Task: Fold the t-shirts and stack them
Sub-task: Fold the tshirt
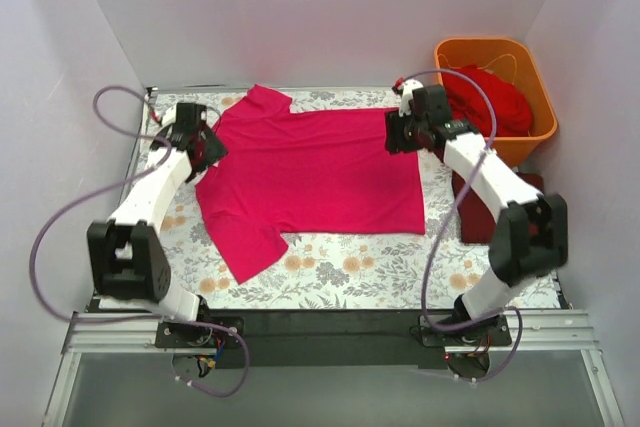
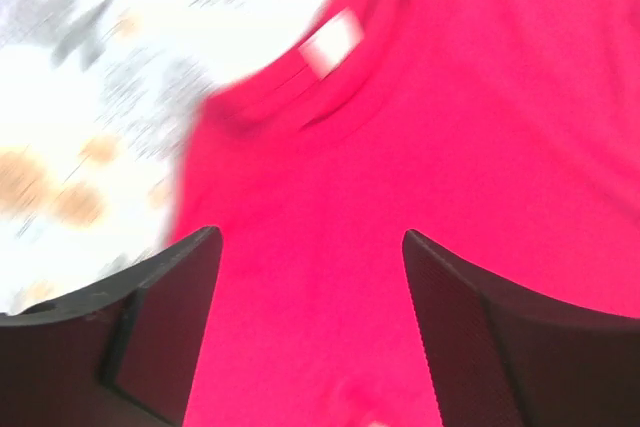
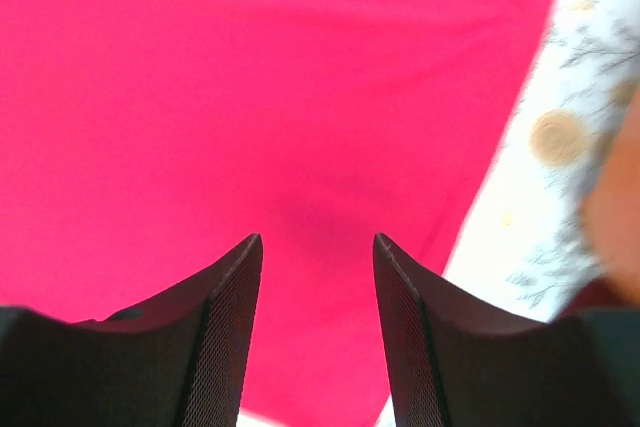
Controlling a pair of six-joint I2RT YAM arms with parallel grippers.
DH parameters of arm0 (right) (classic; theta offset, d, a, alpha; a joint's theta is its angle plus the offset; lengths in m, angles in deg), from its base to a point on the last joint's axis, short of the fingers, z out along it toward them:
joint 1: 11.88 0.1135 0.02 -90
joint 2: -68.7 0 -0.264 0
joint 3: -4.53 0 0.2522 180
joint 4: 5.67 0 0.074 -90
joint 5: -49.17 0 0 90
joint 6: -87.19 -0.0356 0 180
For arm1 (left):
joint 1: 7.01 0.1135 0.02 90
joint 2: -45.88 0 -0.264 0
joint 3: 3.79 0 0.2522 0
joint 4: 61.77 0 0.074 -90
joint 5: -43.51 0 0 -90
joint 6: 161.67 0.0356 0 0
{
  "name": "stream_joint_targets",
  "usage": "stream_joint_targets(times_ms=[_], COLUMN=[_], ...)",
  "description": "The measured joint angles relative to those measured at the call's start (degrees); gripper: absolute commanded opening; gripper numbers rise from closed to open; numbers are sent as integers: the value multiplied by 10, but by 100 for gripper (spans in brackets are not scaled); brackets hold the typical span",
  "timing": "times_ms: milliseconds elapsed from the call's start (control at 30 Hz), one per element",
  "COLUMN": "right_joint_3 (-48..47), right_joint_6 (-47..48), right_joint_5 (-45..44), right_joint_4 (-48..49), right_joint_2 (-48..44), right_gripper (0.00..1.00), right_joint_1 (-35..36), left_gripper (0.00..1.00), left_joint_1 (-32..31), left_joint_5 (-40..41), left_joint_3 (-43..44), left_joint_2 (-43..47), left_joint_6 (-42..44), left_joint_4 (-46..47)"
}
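Magenta-pink t-shirt [image 1: 320, 172]: lay spread flat in the middle of the grey floral cloth [image 1: 370, 272], neck toward 9 o'clock, hem toward 3 o'clock, 1 sleeve at 11 o'clock and the other at 7 o'clock.
Left gripper [image 1: 208, 144]: hovered at the shirt's 9 o'clock edge, jaws apart with nothing between them.
Right gripper [image 1: 397, 134]: stood over the shirt's 2 o'clock corner, jaws parted and empty.
Scarlet t-shirt [image 1: 495, 102]: sat bunched inside the orange tub [image 1: 545, 127] at the table's 1 o'clock corner.
Dark maroon t-shirt [image 1: 470, 217]: lay at 3 o'clock on the cloth, largely hidden under the right arm.
Left wrist view only: showed the ribbed collar [image 2: 290, 87] and a white neck label [image 2: 332, 42] at 12 o'clock of the fingers, with the blurred floral print at 10 o'clock.
Right wrist view only: showed smooth pink fabric under both fingers, the shirt's edge running diagonally at 3 o'clock, and a blurred orange shape at the frame's right side that I could not identify.
Top view only: showed both arms, the tub and all 3 shirts together.
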Motion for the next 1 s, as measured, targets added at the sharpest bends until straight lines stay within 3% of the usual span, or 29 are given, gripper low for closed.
stream_joint_targets(times_ms=[133,333,600,800,1000], right_joint_3=[138,303,414,434,444], right_joint_6=[-23,-51,-75,-79,-80], right_joint_5=[11,19,31,31,26], right_joint_4=[2,-2,1,12,13], right_joint_2=[-141,-222,-339,-348,-348], right_gripper=[54,52,52,52,52], right_joint_1=[37,56,59,59,60], left_gripper=[62,58,57,55,46], left_joint_1=[23,53,62,63,64], left_joint_5=[3,-22,-31,-33,-29], left_joint_3=[-146,-280,-295,-312,-327], left_joint_2=[143,166,153,127,119], left_joint_6=[-17,-27,-29,-28,-28], left_joint_4=[-9,15,61,79,78])
